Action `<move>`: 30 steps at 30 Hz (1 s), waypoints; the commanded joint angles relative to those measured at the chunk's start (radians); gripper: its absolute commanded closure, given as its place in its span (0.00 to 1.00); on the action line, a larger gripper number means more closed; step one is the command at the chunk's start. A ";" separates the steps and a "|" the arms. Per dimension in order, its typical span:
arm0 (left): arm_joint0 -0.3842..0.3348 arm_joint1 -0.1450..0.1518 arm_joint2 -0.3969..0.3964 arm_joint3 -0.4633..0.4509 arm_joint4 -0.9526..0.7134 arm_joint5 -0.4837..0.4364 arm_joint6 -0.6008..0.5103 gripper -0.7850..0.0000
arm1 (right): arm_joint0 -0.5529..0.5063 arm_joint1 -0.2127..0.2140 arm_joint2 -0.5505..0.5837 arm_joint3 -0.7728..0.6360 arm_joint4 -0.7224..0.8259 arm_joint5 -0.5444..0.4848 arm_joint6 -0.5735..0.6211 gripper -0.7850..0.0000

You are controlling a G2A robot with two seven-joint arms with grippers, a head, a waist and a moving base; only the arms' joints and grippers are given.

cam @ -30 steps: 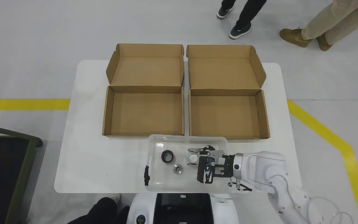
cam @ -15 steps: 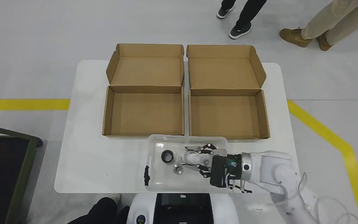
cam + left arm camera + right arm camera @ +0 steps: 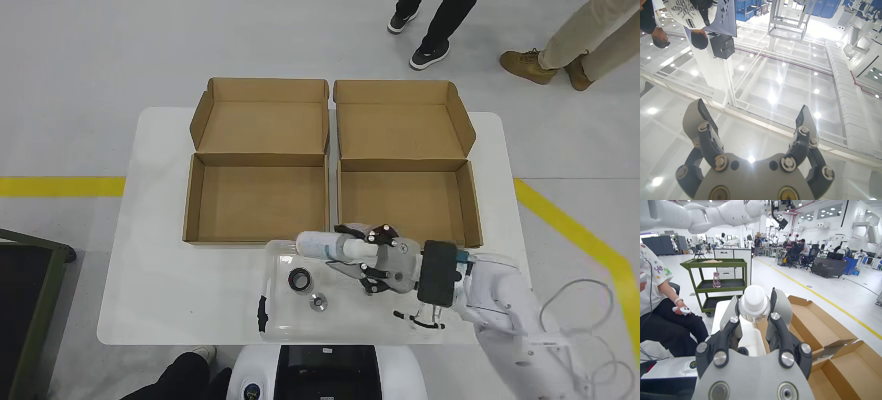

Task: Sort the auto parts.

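My right gripper is shut on a white cylindrical part with a clear collar, lifted over the far edge of the clear plastic bin. The same part sits squeezed between the right gripper fingers in the right wrist view. A black ring part and a small silver round part lie in the bin. My left gripper points up at the ceiling, open and holding nothing.
Two open cardboard boxes stand side by side behind the bin, the left box and the right box, both bare inside. A green cart and a seated person with a controller are beside the table.
My right gripper closed on the white part in the bin, lifted it, and turned toward the boxes. The black ring and silver part stayed put.
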 commanded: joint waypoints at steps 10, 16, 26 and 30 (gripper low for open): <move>0.000 0.000 0.000 0.000 0.000 0.000 0.000 0.00 | 0.083 -0.007 0.054 -0.033 0.098 0.081 -0.012 1.00; 0.000 0.000 0.000 0.000 0.000 0.000 0.000 0.00 | 0.112 -0.009 0.087 -0.048 0.124 0.118 -0.029 1.00; 0.000 0.000 0.000 0.000 0.000 0.000 0.000 0.00 | 0.126 -0.016 0.119 -0.082 0.144 0.166 -0.082 1.00; 0.000 0.000 0.000 0.000 0.000 0.000 0.000 0.00 | 0.130 -0.020 0.112 -0.073 0.152 0.168 -0.110 1.00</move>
